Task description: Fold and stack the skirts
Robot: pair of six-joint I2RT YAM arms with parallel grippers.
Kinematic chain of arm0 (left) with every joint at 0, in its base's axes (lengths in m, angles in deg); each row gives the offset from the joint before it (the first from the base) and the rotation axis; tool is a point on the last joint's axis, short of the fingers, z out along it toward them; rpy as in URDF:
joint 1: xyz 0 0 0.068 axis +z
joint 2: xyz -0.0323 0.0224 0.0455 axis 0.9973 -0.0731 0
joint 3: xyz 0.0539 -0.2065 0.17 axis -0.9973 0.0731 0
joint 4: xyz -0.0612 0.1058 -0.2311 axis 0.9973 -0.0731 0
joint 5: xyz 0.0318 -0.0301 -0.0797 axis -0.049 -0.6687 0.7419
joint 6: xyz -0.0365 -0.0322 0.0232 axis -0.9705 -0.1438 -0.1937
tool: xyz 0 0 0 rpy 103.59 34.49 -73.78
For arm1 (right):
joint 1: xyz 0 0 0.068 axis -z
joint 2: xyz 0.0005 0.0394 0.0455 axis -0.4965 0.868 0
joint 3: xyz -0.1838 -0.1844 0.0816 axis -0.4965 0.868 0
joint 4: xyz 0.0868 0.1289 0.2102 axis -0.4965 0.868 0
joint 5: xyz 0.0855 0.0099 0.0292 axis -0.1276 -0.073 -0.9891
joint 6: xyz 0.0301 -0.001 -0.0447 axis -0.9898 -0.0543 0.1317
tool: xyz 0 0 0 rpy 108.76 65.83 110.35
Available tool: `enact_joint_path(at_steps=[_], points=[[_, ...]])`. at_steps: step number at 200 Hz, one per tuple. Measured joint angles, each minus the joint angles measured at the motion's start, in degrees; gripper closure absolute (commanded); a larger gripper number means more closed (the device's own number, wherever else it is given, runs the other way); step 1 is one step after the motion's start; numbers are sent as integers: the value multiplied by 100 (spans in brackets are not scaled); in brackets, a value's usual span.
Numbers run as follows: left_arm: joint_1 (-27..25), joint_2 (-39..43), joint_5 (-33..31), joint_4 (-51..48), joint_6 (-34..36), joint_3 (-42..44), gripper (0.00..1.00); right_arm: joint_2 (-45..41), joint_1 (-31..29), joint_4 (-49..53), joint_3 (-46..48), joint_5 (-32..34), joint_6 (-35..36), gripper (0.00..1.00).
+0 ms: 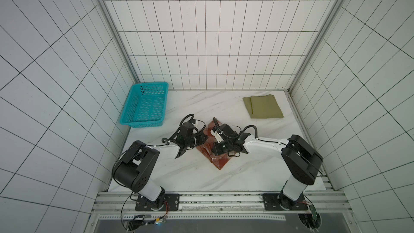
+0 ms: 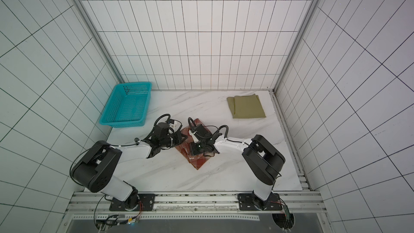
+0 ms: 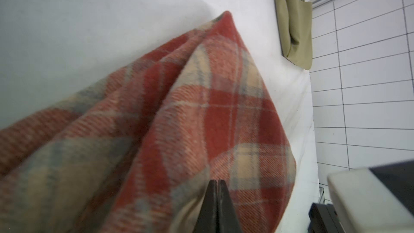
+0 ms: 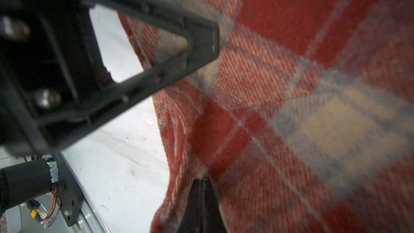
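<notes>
left tool (image 3: 216, 183) clamped on plaid skirt (image 3: 201, 108); right tool (image 4: 201, 182) likewise; khaki skirt (image 1: 265, 106) folded, well apart

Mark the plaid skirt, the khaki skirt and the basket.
plaid skirt (image 1: 220, 163): in a top view, its near corner.
khaki skirt (image 1: 266, 108): in a top view, its middle.
basket (image 1: 141, 123): in a top view, its near wall.

Coarse woolly plaid skirt (image 3: 212, 108)
</notes>
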Motion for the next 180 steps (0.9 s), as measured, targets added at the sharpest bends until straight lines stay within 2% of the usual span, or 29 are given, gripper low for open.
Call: enact_joint_path(at_steps=[67,100,116,138,158,180], points=[[208,-293,-11,83,48,0,100,63,-382,-350,136,136,-168,100],[212,-323,20,116,133,-17,100,-577,-295,-127,203,310,-140,100],[210,-289,33,125,149,-17,100,-1086,-2,-4,205,332,-31,100],[203,-114,33,116,146,-17,100,-1565,728,17,247,378,179,100],[173,24,33,144,138,-17,100,-1552,1290,61,286,446,367,100],[146,13,31,138,131,-17,100,-1272,1558,90,323,457,551,100]])
